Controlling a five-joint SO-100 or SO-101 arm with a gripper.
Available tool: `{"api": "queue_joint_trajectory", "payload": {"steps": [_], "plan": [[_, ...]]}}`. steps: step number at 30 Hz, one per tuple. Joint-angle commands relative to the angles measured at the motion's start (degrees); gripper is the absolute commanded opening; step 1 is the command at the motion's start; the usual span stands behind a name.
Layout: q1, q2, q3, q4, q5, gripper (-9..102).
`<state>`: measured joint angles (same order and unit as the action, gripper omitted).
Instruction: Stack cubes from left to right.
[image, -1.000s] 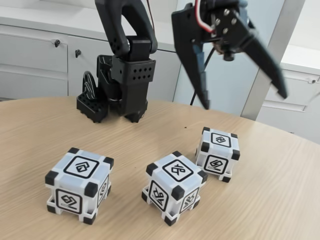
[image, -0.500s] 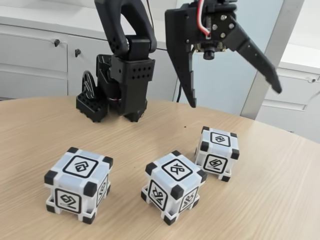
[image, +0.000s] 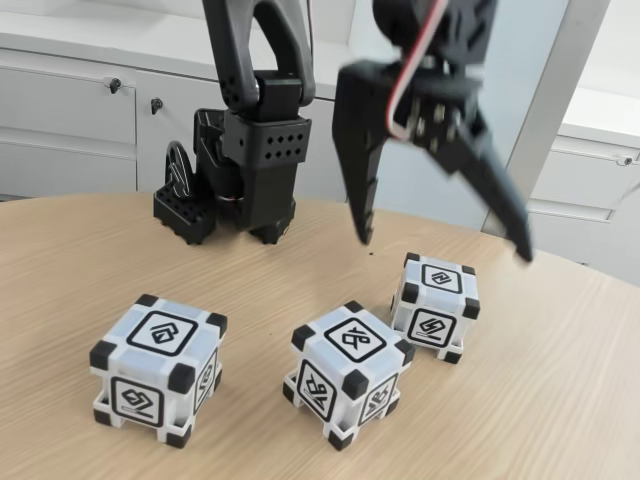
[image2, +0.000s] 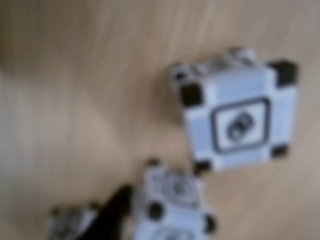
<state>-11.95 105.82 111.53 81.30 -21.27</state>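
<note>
White cubes, three, sit unstacked on the wooden table (image: 80, 260): left cube (image: 157, 369), middle cube (image: 347, 374), right cube (image: 435, 306) in the fixed view. Gripper (image: 445, 248) hovers above the right one, jaws spread wide, empty. Step: approach. Next: descend, straddle, pinch. White cabinets (image: 70, 120) behind.

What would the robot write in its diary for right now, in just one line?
stage: reaching | gripper: open, above right cube | left cube, middle cube: apart on table | stacked: none
</note>
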Motion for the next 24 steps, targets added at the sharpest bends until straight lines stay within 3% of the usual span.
{"api": "queue_joint_trajectory", "payload": {"steps": [1, 13, 24], "plan": [[-0.1, -5.9, -2.8, 0.4, -2.7, 47], [-1.5, -9.8, -2.9, -0.5, -14.3, 46], [-7.9, -9.8, -2.9, -0.6, -8.5, 44]]}}
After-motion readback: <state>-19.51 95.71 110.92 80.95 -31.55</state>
